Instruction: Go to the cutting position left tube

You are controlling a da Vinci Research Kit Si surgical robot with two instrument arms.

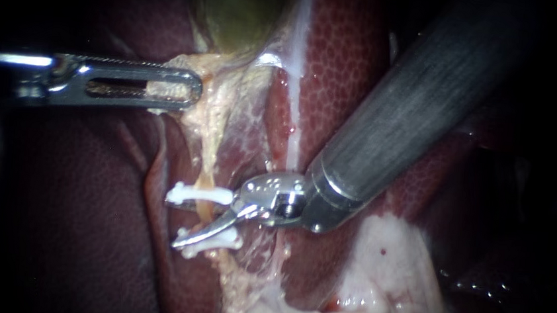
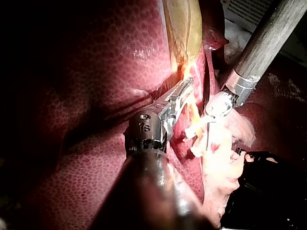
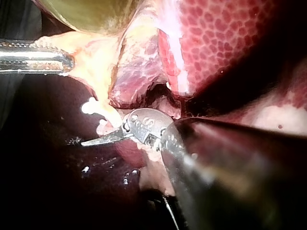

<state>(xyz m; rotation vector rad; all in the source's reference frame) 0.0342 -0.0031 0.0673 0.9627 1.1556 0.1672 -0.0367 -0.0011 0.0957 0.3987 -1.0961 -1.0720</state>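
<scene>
Bearing white clips [image 1: 199,194], thin yellowish tube [image 1: 204,209]

Light pools in the middle of the scene, while the liver [image 1: 74,227] at far left and right sinks into shadow. Glare flares on the left instrument [image 1: 189,90] (its shaft especially).

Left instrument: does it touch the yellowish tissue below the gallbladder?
Touching. In the endoscope view the left instrument clamps the yellowish tissue, which fills its slotted tip.

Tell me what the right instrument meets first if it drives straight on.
Probably the lower white clip on the tube: the tip of the right instrument overlaps it; dark liver lies beyond. Depth is unclear.
</scene>
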